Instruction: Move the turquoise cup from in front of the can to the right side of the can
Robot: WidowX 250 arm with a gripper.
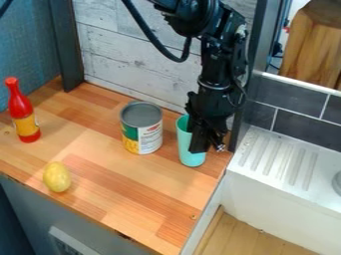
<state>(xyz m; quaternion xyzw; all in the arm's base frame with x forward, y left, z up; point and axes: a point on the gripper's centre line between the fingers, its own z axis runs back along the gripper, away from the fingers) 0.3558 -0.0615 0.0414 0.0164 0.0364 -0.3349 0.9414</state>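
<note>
The claw [202, 145] hangs at the turquoise cup [184, 149]; whether gripping, I cannot tell. From the can [142, 128]: cup, four o'clock; yellow potato [57, 177], eight; red bottle [23, 112], nine.

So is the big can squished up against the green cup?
Apart. The camera view shows a narrow strip of wooden counter between the can and the cup.

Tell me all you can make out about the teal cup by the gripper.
The cup is tall, plain teal and handleless as far as it shows, smooth and plastic-looking. It appears upright on the wooden counter, right of the can in the picture, with a gap between them. The black gripper covers part of its right side; whether they touch is unclear. Its contents are hidden.
</note>
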